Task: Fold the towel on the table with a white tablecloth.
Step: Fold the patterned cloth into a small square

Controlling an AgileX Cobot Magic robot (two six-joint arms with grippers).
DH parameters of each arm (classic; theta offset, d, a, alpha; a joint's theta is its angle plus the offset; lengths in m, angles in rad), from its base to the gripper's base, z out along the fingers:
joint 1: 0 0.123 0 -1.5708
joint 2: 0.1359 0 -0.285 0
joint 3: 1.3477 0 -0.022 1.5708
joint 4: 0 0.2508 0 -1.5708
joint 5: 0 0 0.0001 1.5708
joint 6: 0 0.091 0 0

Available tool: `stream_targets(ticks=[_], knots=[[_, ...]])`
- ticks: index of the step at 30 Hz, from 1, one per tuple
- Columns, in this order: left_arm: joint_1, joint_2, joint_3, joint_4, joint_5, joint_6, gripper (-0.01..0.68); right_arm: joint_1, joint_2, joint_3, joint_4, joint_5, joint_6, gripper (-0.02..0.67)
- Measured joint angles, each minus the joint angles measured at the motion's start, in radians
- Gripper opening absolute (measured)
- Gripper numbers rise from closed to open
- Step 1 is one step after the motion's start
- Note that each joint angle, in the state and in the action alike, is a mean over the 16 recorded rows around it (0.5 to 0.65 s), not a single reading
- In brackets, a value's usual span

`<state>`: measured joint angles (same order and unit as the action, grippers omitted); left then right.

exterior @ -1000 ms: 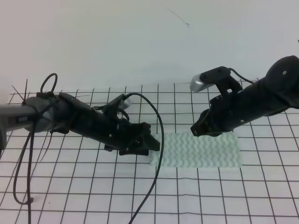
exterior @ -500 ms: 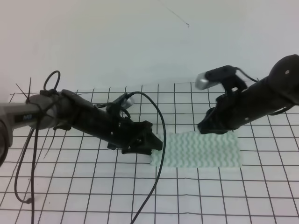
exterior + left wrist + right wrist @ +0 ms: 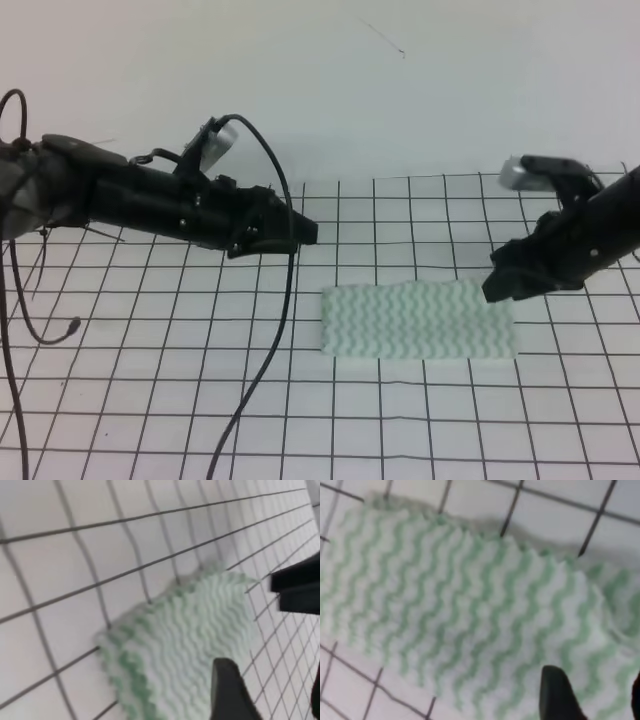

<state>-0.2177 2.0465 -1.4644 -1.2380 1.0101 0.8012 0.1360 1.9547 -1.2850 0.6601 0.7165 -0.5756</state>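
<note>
While the left gripper (image 3: pixel 305 232) hangs above the table with a white tablecloth (image 3: pixel 150 400), off the towel's far left corner, its jaws look closed or nearly so in the high view and grip nothing; the wrist view shows only one dark fingertip (image 3: pixel 227 690) at the bottom edge, so how wide they stand cannot be told for sure. The left arm (image 3: pixel 150 205) reaches in from the left edge, stretched almost level and pointing right, with a black cable (image 3: pixel 285 300) looping from its wrist down toward the near edge of the table.

The towel (image 3: pixel 418 320) lies flat on the table right of centre, a long rectangle with its long sides running left to right, and nothing touches it in the high view.

Over the towel's far right corner sits the right gripper (image 3: pixel 497 287), at the tip of the right arm (image 3: pixel 590 245), which comes in from the right edge and slopes down to the left. Its wrist view looks down on the striped cloth with one dark fingertip (image 3: pixel 557 695) low in the frame; whether its fingers are apart or together cannot be told, and it appears to hold nothing.
</note>
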Motion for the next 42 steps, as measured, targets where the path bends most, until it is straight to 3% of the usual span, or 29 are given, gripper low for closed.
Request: stream_targets(ticks=[15, 32, 42], knots=[[-0.102, -0.028, 0.000, 0.023, -0.066, 0.033, 0.330, -0.002, 0.100, 0.000, 0.113, 0.001, -0.054, 0.304], [-0.109, -0.029, -0.002, 0.026, -0.042, 0.035, 0.329, 0.008, 0.083, -0.003, 0.208, 0.008, -0.103, 0.036], [-0.106, -0.052, -0.048, 0.047, 0.019, 0.032, 0.330, 0.057, 0.067, -0.011, 0.238, -0.026, -0.095, 0.006]])
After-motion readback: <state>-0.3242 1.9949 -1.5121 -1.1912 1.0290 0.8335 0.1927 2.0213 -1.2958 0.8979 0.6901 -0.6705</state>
